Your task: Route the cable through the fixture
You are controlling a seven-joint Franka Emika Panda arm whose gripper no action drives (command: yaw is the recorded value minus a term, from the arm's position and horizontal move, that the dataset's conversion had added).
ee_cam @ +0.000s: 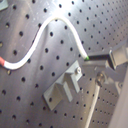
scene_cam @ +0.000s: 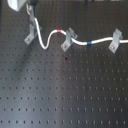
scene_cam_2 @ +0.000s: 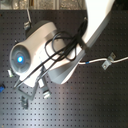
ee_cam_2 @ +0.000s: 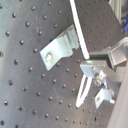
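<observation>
A black perforated board fills every view, matte and dotted with a regular grid of small holes. On it, in the first exterior view, the cable runs roughly along the board's width: from the first exterior view's right edge it passes a metal clip, carries a short blue band, goes through a second clip, shows a red band on top of a hump, then dips and curls up to the gripper near a third clip. So its long axis lies left to right in that view, with the curled-up part towards the first exterior view's left.

The cable is a thin, smooth white cord, limp enough to hold an S-bend. The clips are bent strips of dull grey sheet metal, each screwed to the board.

The gripper hangs over the third clip at the top of the first exterior view, mostly cut off by the frame edge. In the first wrist view a dark finger meets a middle stretch of the cable, which looks greenish there (blur makes this hard to judge), beside an angled bracket. Whether the jaws are closed on the cord or merely beside it I cannot tell.

In the second exterior view the arm's white body and its black hoses hide part of the board; only a stretch of cable and one clip show at the second exterior view's right.
</observation>
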